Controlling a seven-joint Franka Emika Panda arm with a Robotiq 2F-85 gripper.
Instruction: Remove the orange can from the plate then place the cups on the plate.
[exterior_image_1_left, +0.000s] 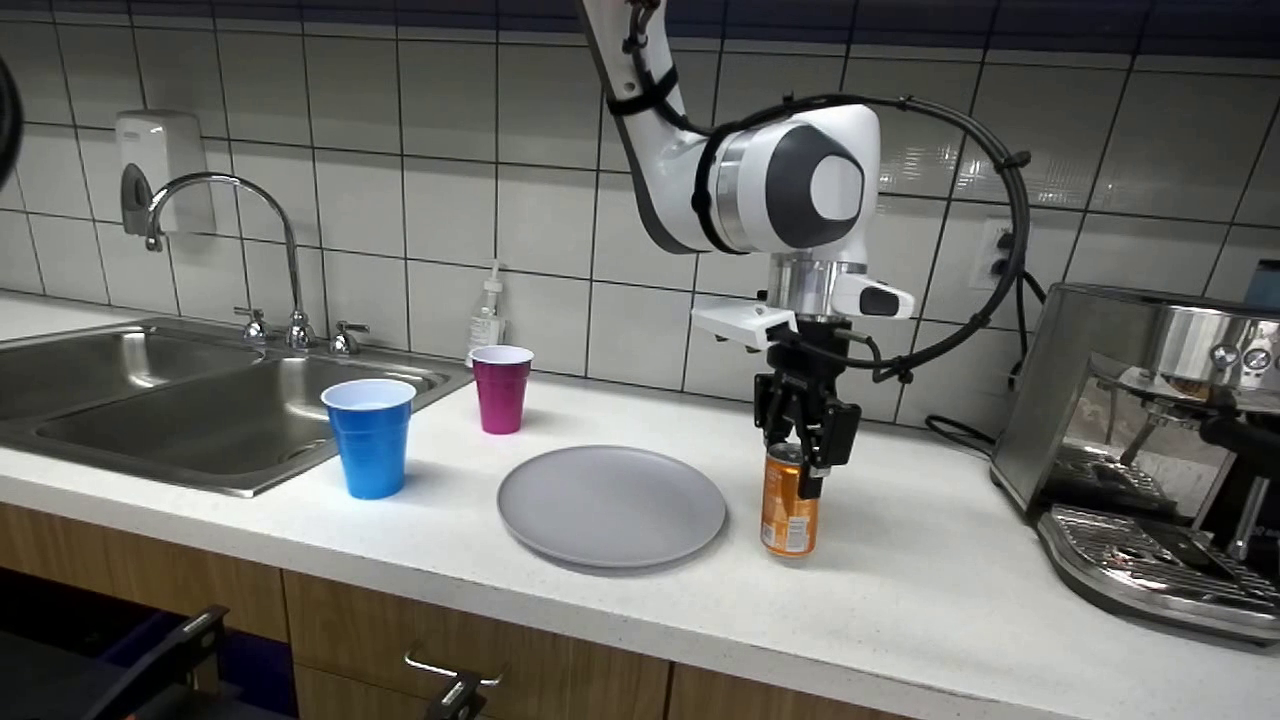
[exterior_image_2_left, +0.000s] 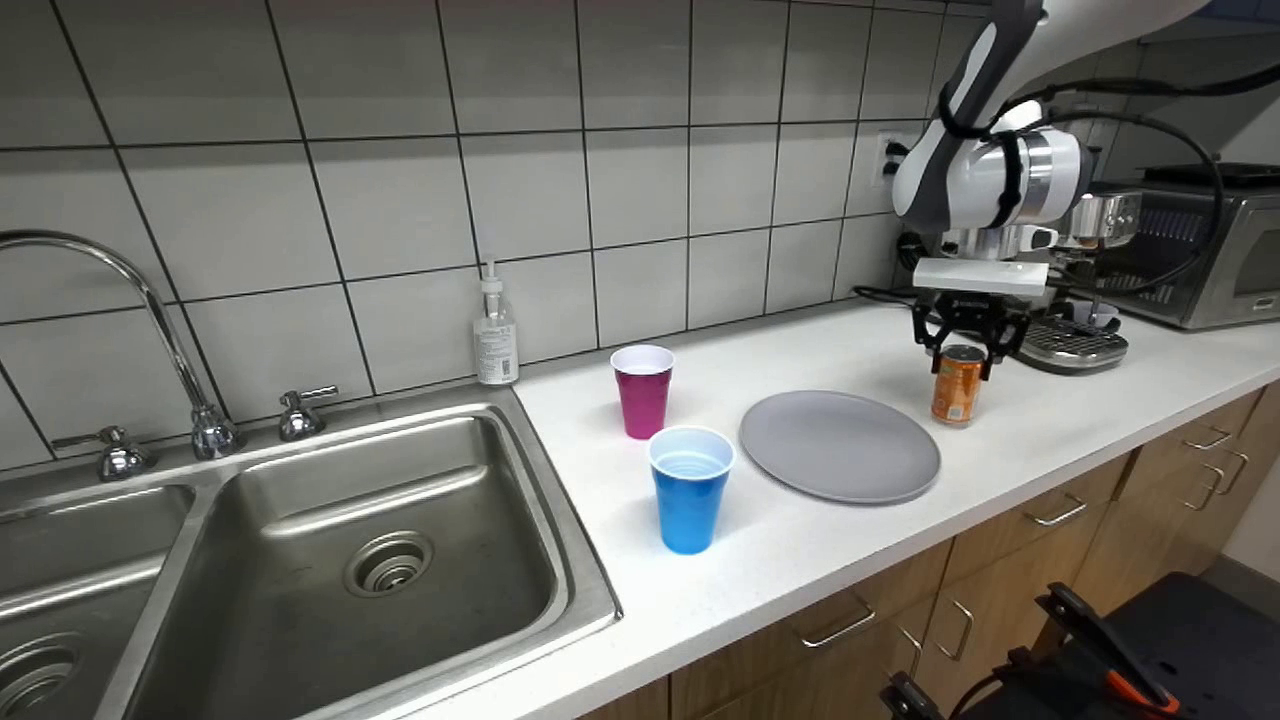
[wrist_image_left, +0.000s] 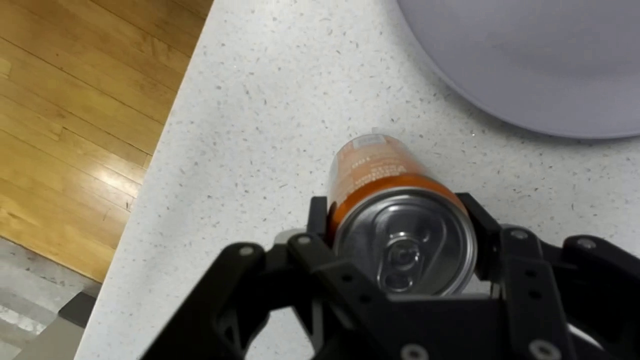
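Note:
The orange can (exterior_image_1_left: 788, 528) stands upright beside the grey plate (exterior_image_1_left: 612, 507), apart from its rim, at or very near the counter surface. It also shows in an exterior view (exterior_image_2_left: 956, 397) and in the wrist view (wrist_image_left: 380, 165). My gripper (wrist_image_left: 395, 220) points down with a finger against each side of the can near its silver top. The plate is bare; it also shows in an exterior view (exterior_image_2_left: 840, 447) and in the wrist view (wrist_image_left: 540, 65). The blue cup (exterior_image_1_left: 371, 450) and the magenta cup (exterior_image_1_left: 501, 395) stand upright on the counter, on the plate's far side from the can.
A steel sink (exterior_image_2_left: 400, 520) with a faucet (exterior_image_1_left: 290, 260) lies beyond the cups. A clear pump bottle (exterior_image_2_left: 495, 335) stands by the wall. An espresso machine (exterior_image_1_left: 1130, 440) stands on the can's side of the counter. The counter's front edge (exterior_image_1_left: 600, 625) runs near the can and plate.

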